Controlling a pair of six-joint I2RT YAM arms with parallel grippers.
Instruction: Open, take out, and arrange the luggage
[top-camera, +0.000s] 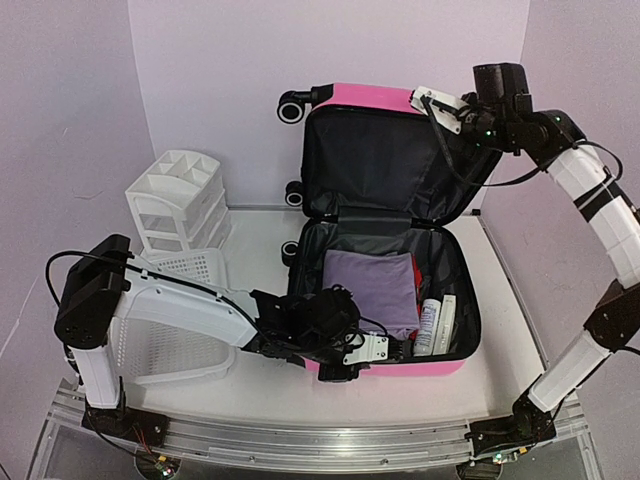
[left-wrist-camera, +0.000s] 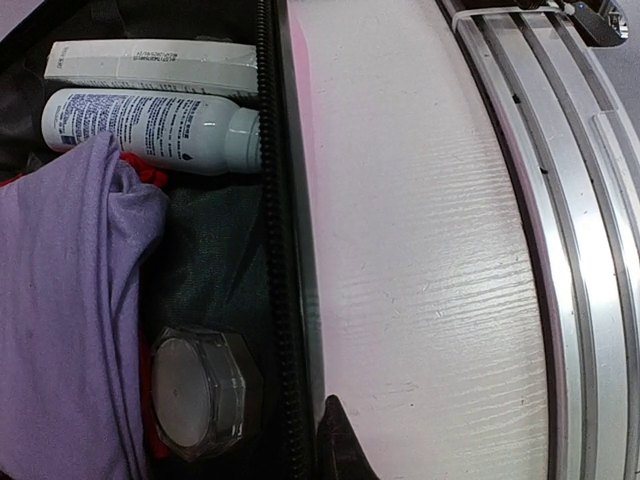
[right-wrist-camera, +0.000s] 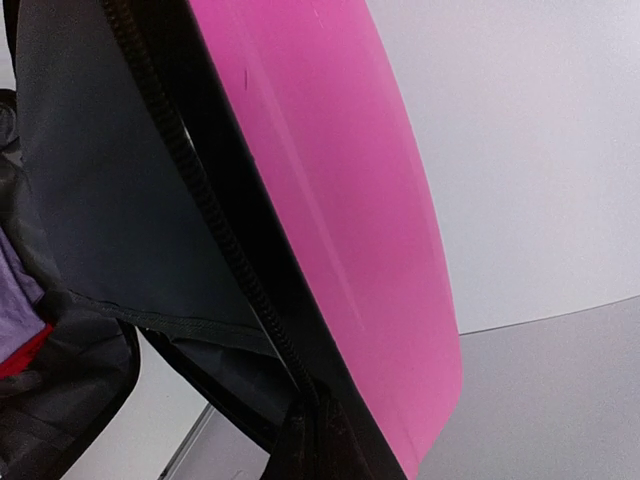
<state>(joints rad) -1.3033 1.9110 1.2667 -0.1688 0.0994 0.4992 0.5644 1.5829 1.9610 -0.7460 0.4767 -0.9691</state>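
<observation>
Done: we have the suitcase (top-camera: 385, 95) open | To do: cloth (top-camera: 370, 285), bottle (top-camera: 427, 325) inside, unpacking remains | left pincer (top-camera: 355, 358), right pincer (top-camera: 420, 97) both pinched closed

We are holding our left gripper (top-camera: 365, 350) low, jaws closed, and our right gripper (top-camera: 437, 103) high, jaws closed too.
</observation>
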